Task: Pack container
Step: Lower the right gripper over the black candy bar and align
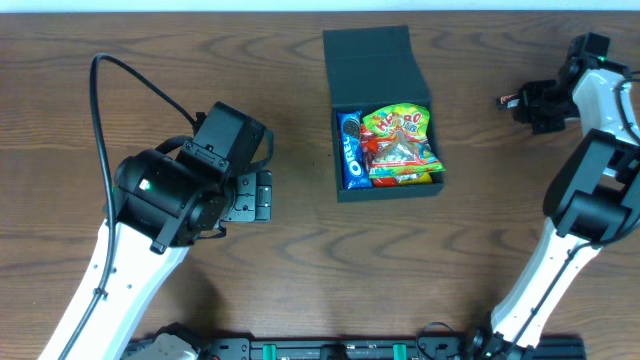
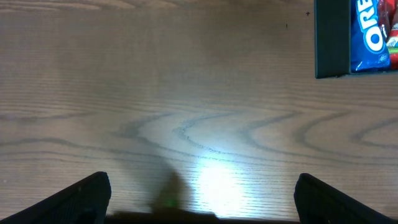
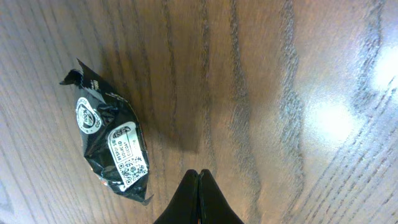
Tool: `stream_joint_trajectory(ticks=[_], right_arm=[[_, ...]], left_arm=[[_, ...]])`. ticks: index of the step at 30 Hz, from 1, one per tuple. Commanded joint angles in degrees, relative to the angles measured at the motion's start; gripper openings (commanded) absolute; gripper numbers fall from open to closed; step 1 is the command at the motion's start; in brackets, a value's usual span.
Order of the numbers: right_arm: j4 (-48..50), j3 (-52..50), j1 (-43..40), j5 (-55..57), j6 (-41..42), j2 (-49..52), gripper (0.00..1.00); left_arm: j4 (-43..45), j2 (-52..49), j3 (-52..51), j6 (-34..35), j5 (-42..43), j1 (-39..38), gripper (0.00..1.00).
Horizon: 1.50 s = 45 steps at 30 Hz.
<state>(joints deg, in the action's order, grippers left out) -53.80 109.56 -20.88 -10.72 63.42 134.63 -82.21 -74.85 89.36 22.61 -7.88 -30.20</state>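
Left end effector (image 1: 260, 196) hangs over bare worktop (image 1: 150, 60), fingers spread wide, nothing between them. Mid-worktop, toward the far edge, sits the container (image 1: 370, 55): a matte dark teal-black square box, its hinged flap lid folded back open, with a blue Oreo packet (image 1: 350, 145) and a bright candy bag (image 1: 402, 140) inside. Right end effector (image 3: 199, 186) is pressed together on nothing, with a small black snack packet (image 3: 112, 149) lying beside it.
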Motion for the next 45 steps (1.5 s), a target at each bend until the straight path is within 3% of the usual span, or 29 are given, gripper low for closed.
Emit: stream_joint_trajectory(ticks=[1,4,5,10,12,23,45], right_arm=[[0.44,0.9,-0.09,0.09,-0.26,0.5,0.05],[2.08,0.9,0.11,-2.23,-1.92,0.5,0.86],[3.13,0.9,0.2,-3.48,-2.99,0.5,0.99],[13.53,0.92,1.14,-9.31,-14.64,0.5,0.99],[14.78,1.01,1.46,-9.46,-15.39,0.5,0.99],[14.08,1.18,0.72,-5.95,-6.93,0.5,0.99],[5.7,1.18,-0.15,-0.46,-3.65,1.53,0.99]], left_arm=[[-0.02,0.09,-0.09,-0.37,0.02,0.24,0.95],[0.31,0.09,-0.09,-0.37,0.02,0.24,0.95],[0.39,0.09,-0.09,-0.37,0.02,0.22,0.95],[0.9,0.09,-0.09,-0.35,0.02,0.24,0.95],[1.14,0.09,-0.09,-0.37,0.02,0.24,0.95],[2.03,0.09,-0.09,-0.37,0.02,0.24,0.95],[2.34,0.07,-0.09,-1.49,2.01,0.22,0.95]])
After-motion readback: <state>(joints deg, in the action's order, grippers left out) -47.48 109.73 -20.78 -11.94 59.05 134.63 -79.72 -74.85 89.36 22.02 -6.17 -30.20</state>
